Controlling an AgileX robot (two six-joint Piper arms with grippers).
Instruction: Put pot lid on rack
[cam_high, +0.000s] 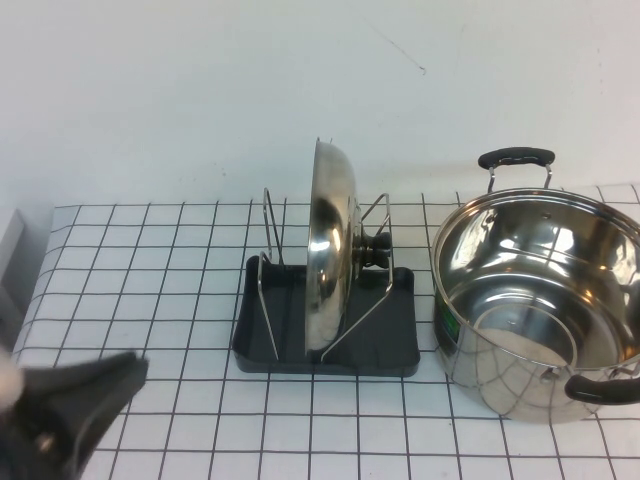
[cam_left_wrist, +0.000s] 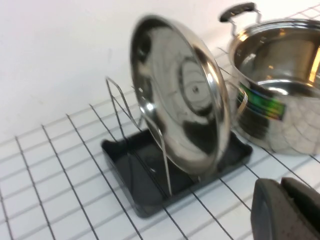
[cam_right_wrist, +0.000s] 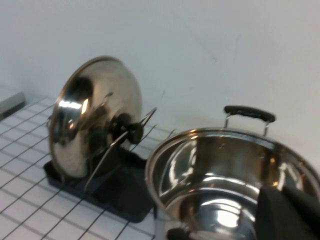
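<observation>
The pot lid (cam_high: 330, 250) stands on edge in the rack (cam_high: 400, 345), held between the silver wire loops, with its black knob facing right toward the pot. It also shows in the left wrist view (cam_left_wrist: 185, 100) and the right wrist view (cam_right_wrist: 92, 115). My left gripper (cam_high: 130, 368) is shut and empty, raised above the table's front left, well clear of the rack (cam_left_wrist: 145, 195). My right gripper (cam_right_wrist: 284, 196) is shut and empty, in front of the pot; it does not show in the high view.
The deep steel pot (cam_high: 540, 300) with black loop handles stands right of the rack, open and empty. A white wall runs behind the gridded tabletop. A grey object (cam_high: 8, 260) sits at the far left edge.
</observation>
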